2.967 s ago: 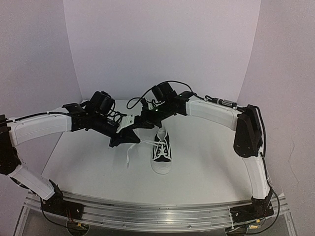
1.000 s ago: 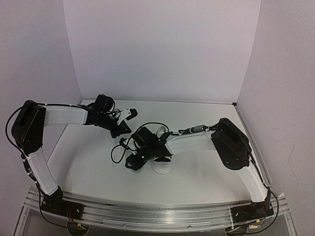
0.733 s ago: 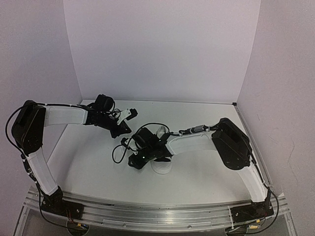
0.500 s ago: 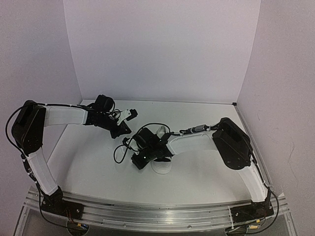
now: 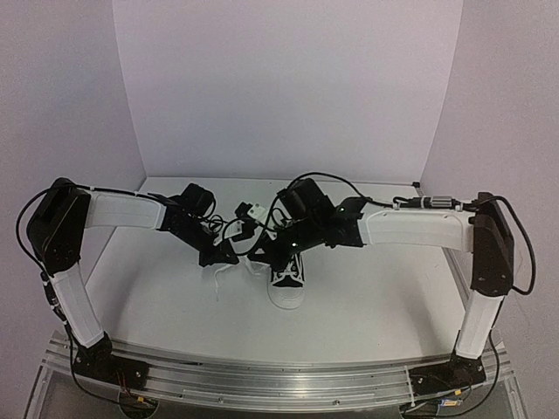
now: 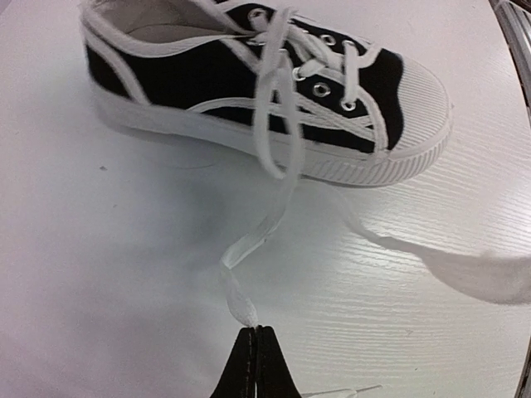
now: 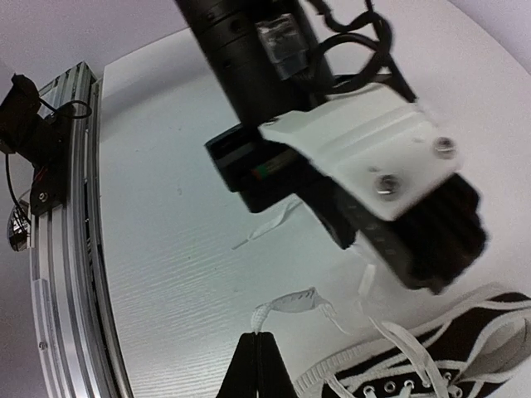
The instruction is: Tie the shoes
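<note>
The black sneaker (image 5: 286, 281) with white toe cap lies mid-table, toe towards the arms. In the left wrist view the sneaker (image 6: 249, 79) lies on its sole, toe to the right. My left gripper (image 6: 254, 333) is shut partway along a white lace (image 6: 278, 178) that runs slack from the eyelets down to the table. In the top view the left gripper (image 5: 229, 258) is just left of the shoe. My right gripper (image 7: 261, 335) is shut on a bend of the other lace (image 7: 292, 302), left of the shoe's toe (image 7: 390, 373). In the top view the right gripper (image 5: 262, 255) is close beside the left one.
The left arm's wrist and gripper body (image 7: 365, 182) hang right in front of the right wrist camera. A loose lace tip (image 7: 270, 224) lies on the white table. The metal rail (image 7: 58, 207) runs along the near edge. White walls enclose the back and sides.
The right arm has swung from low at the shoe's near left up and back. The left gripper has moved in towards the shoe. Both now pinch lace.
</note>
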Robot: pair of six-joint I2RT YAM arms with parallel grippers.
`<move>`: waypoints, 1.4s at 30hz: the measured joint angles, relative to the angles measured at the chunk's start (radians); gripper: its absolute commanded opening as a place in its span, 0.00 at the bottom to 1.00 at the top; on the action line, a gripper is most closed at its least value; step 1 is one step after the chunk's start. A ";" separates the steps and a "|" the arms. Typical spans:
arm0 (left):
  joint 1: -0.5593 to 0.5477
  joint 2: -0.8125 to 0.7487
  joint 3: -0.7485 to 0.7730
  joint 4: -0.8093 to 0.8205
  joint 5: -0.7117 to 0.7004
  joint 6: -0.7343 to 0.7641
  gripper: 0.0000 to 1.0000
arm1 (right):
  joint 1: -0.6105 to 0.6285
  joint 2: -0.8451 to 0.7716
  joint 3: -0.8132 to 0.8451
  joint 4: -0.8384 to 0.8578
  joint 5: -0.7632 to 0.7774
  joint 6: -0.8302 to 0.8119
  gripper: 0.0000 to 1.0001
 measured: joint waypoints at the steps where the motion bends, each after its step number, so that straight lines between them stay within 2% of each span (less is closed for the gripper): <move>1: -0.011 0.006 0.000 -0.007 0.006 0.015 0.02 | -0.016 -0.021 -0.025 0.001 -0.011 0.004 0.00; 3: -0.030 0.017 0.000 -0.026 0.018 0.051 0.12 | -0.045 -0.048 -0.076 0.002 -0.022 0.019 0.00; 7: -0.048 0.039 0.005 -0.068 0.049 0.118 0.56 | -0.075 -0.052 -0.150 -0.021 -0.027 0.066 0.00; 9: -0.049 0.058 0.031 -0.102 0.079 0.136 0.64 | -0.074 -0.052 -0.167 -0.029 -0.031 0.096 0.00; 10: -0.049 0.070 0.052 -0.116 0.095 0.135 0.64 | -0.073 -0.052 -0.173 -0.029 -0.034 0.112 0.00; 15: -0.050 0.146 0.211 -0.121 0.167 0.033 0.51 | -0.080 -0.075 -0.247 0.016 -0.043 0.226 0.00; 19: -0.058 0.219 0.322 -0.024 0.192 -0.138 0.43 | -0.115 -0.145 -0.360 0.068 -0.072 0.339 0.00; 24: -0.106 0.265 0.348 0.084 0.145 -0.236 0.38 | -0.131 -0.186 -0.434 0.116 -0.093 0.467 0.00; 30: -0.163 0.335 0.373 0.110 0.112 -0.256 0.34 | -0.171 -0.255 -0.523 0.187 -0.086 0.583 0.00; 36: -0.167 0.367 0.405 0.095 0.085 -0.229 0.17 | -0.189 -0.271 -0.544 0.248 -0.071 0.636 0.00; 42: -0.166 0.367 0.412 0.066 0.093 -0.217 0.18 | -0.188 -0.271 -0.544 0.285 -0.071 0.649 0.00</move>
